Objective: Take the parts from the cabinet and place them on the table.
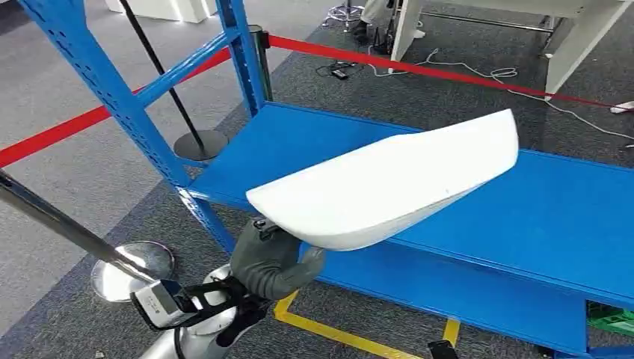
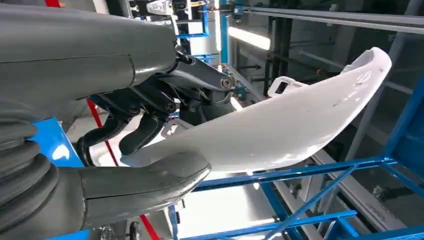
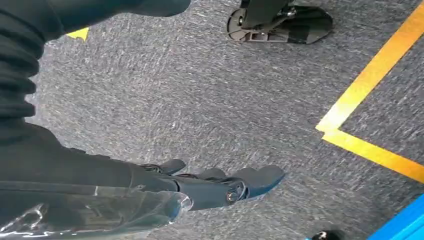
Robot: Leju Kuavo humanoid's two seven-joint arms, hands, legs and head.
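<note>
A long curved white part (image 1: 389, 183) hangs in the air over the blue cabinet shelf (image 1: 568, 217). My left hand (image 1: 273, 262) grips its near end from below, the thumb against the underside. In the left wrist view the same white part (image 2: 295, 127) runs away from my left hand (image 2: 150, 125), held between the thick grey thumb and the darker fingers (image 2: 145, 132). My right hand (image 3: 220, 187) hangs over the grey carpet with its fingers stretched out and apart, holding nothing.
Blue cabinet uprights (image 1: 112, 90) rise at the left, with a red barrier tape (image 1: 419, 67) and a stanchion base (image 1: 131, 269) beyond. Yellow floor tape (image 1: 336, 333) runs below the shelf. White table legs (image 1: 576, 45) stand at the far back. A green crate corner (image 1: 613, 318) sits low right.
</note>
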